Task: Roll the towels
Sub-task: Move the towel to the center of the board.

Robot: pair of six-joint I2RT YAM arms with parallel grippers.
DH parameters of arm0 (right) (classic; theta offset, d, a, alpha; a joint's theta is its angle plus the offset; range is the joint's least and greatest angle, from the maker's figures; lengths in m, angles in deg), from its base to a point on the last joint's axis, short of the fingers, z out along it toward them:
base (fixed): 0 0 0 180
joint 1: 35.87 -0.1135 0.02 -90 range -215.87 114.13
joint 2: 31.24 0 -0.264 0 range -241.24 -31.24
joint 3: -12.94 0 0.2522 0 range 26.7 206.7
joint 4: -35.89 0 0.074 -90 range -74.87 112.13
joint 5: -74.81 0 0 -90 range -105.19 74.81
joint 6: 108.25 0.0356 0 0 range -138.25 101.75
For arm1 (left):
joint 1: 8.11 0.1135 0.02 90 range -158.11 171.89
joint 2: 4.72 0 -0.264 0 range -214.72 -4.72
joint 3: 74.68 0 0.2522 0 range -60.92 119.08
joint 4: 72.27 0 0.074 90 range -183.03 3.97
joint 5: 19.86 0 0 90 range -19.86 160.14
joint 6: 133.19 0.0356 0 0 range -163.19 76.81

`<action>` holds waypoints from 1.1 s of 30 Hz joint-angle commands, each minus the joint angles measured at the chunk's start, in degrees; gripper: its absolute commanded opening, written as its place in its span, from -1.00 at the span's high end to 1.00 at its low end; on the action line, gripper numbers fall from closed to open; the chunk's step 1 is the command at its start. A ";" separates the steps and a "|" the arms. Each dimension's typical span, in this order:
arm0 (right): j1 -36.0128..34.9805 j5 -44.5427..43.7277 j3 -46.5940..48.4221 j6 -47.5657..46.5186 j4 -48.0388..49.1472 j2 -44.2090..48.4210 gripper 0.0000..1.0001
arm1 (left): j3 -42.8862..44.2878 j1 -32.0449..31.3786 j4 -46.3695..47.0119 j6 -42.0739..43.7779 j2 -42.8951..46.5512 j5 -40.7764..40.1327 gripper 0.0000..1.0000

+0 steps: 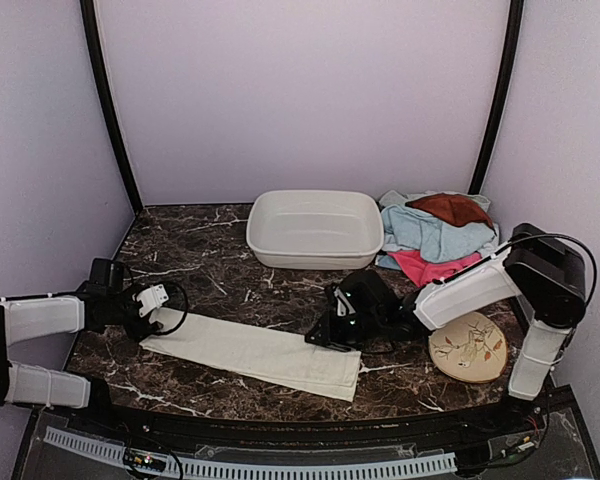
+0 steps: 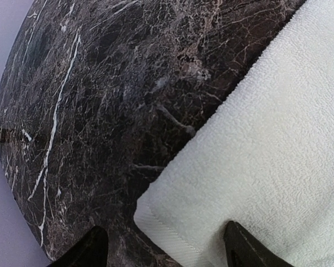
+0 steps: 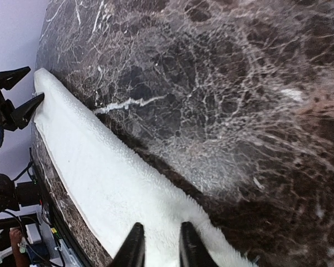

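Observation:
A cream-white towel [image 1: 250, 352] lies flat on the dark marble table, folded into a long strip running left to right. My left gripper [image 1: 156, 303] is open wide just above its left end; in the left wrist view the fingers [image 2: 242, 247] straddle the towel's corner [image 2: 256, 150]. My right gripper [image 1: 325, 328] is low over the strip's right end at its far edge. Its fingertips [image 3: 134, 247] are a narrow gap apart over the towel [image 3: 111, 178], holding nothing. A pile of light blue [image 1: 430, 235], rust-brown [image 1: 450, 208] and pink [image 1: 435, 268] towels lies at the back right.
A white plastic basin [image 1: 315, 228] stands at the back centre. A round beige disc with a leaf pattern [image 1: 468, 347] lies at the right, beside the right arm. The table's front edge runs just below the towel.

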 commanded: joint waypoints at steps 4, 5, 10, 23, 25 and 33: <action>0.20 -7.98 1.41 -7.02 -18.32 13.02 0.01 | 9.23 -0.50 -13.52 -2.64 3.64 1.98 -0.66; 0.24 -9.48 1.24 -7.34 -21.40 14.07 -0.10 | 10.68 -0.58 -16.21 -3.03 4.18 3.30 -0.71; 0.20 -13.69 -3.42 -6.46 -29.20 16.75 -0.30 | 11.39 -0.84 -21.79 -2.51 7.49 5.87 -0.82; -2.37 -14.66 -1.48 -6.89 -28.38 10.62 -0.24 | 4.21 -0.83 -17.31 4.72 8.84 -2.04 -0.76; -2.95 -14.21 -0.84 -6.51 -27.92 9.91 -0.12 | 3.40 -0.98 -16.84 5.30 8.96 -2.17 -0.76; -3.65 -16.82 0.91 -6.09 -32.46 11.41 0.90 | 1.59 -1.57 -16.06 5.51 9.05 -1.35 -0.76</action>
